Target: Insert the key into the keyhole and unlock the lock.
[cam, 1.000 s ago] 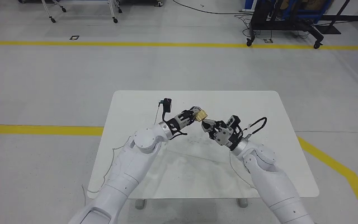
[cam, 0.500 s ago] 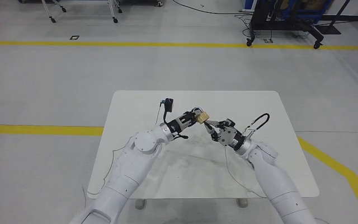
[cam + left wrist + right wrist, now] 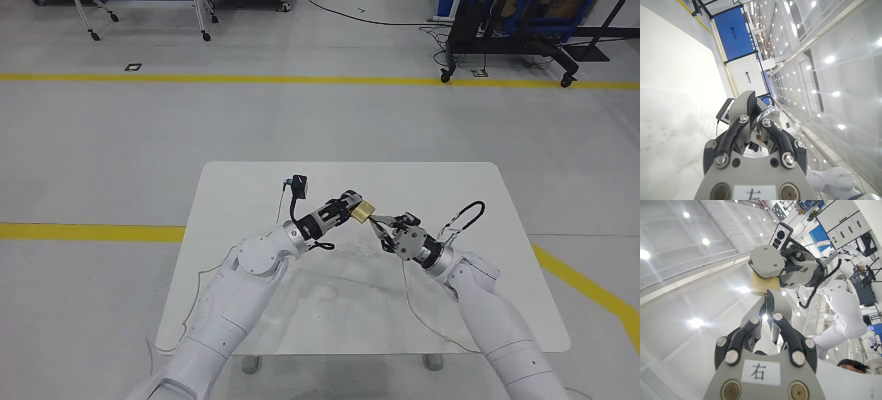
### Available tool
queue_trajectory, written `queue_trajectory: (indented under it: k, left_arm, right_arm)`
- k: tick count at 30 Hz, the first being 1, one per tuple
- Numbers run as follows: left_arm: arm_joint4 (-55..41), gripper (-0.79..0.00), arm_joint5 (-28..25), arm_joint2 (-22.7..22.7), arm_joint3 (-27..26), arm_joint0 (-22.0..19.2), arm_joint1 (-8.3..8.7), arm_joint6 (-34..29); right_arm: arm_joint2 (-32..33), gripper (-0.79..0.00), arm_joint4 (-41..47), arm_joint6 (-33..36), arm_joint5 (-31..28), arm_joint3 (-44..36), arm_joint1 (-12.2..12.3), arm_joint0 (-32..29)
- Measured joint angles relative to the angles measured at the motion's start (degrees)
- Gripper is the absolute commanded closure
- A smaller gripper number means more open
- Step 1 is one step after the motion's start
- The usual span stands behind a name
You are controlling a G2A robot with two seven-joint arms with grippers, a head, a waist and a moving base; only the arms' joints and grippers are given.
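Above one white table (image 3: 460, 190), the left tool (image 3: 350, 209) clenches one brass lock (image 3: 362, 209); the right tool (image 3: 380, 224) pinches one key (image 3: 763, 308), tip touching the lock.

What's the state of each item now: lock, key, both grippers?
lock: held off the table, clamped in the left gripper; whether the shackle is open or shut cannot be told.
key: pinched in the right gripper, tip at the lock's bottom face; how far it is in cannot be told.
left gripper: shut on the lock.
right gripper: shut on the key, fingertips right at the lock.
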Motion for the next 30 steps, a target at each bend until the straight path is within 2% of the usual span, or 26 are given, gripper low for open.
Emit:
queue_trajectory:
  k: [6,9,13,16,19,22,30]
  left_arm:
    - [-2.58,0.000,1.86,-0.36,0.83,-0.47,-0.03,-1.05]
    - [-2.72,0.000,3.13,-0.20,1.38,-0.84,-0.06,-1.06]
    - [0.90,0.000,5.49,1.07,1.28,-1.20,-0.01,-0.79]
    - [4.45,0.000,7.84,2.10,0.24,-1.04,0.08,0.05]
    - [9.57,0.000,12.19,3.60,-0.55,-1.45,0.25,0.08]
    - [15.74,0.000,17.82,5.56,-1.04,-2.23,0.33,0.12]
    - [24.44,0.000,35.07,10.86,0.29,-5.73,-0.35,-4.45]
  right_arm:
    - [1.59,-0.785,-4.64,-3.94,-5.93,-2.93,0.50,-1.41]
    - [3.80,-0.785,-14.58,-8.85,-14.76,-6.18,1.25,-3.24]
    - [8.23,-0.785,-28.10,-16.19,-26.60,-12.35,2.14,-8.57]
    - [12.32,-0.785,-36.77,-23.33,-31.62,-16.35,2.71,-12.62]
    - [15.17,-0.785,-40.18,-28.37,-32.71,-19.40,2.90,-15.72]
    - [15.24,-0.785,-40.07,-28.37,-32.64,-19.40,2.90,-15.70]
    - [15.20,-0.785,-40.05,-28.30,-32.63,-19.36,2.89,-15.66]
